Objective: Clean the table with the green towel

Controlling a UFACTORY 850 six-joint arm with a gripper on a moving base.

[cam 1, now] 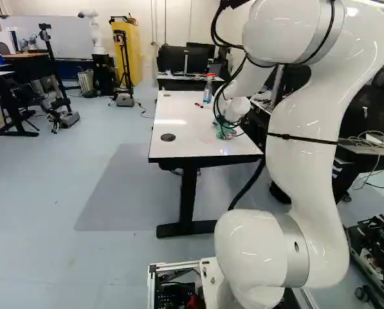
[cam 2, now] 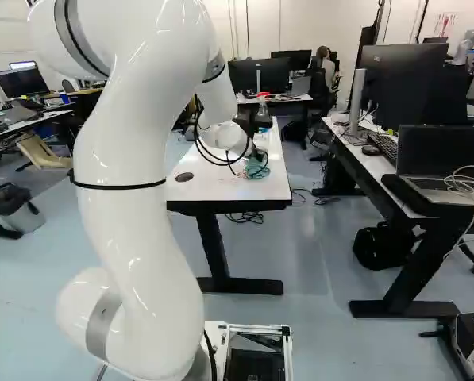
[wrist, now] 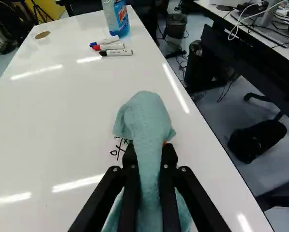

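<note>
At the far side of the arm's reach, the gripper (cam 1: 225,123) is low over the white table (cam 1: 179,145) in the left base view. In the wrist view the gripper (wrist: 149,159) is shut on the green towel (wrist: 146,113), which bunches up between both fingers and spreads ahead of and beneath them. The towel also shows at the gripper in the right base view. Black marks (wrist: 119,148) are on the tabletop right beside the towel, partly covered by it. The towel's underside rests on the table.
Several markers (wrist: 116,52) lie farther along the table, beside a spray bottle (wrist: 116,17) of blue liquid. A round grommet (cam 1: 168,137) sits in the tabletop. To the right stands another desk with a laptop (cam 2: 441,163). Another robot (cam 1: 92,29) is at the back left.
</note>
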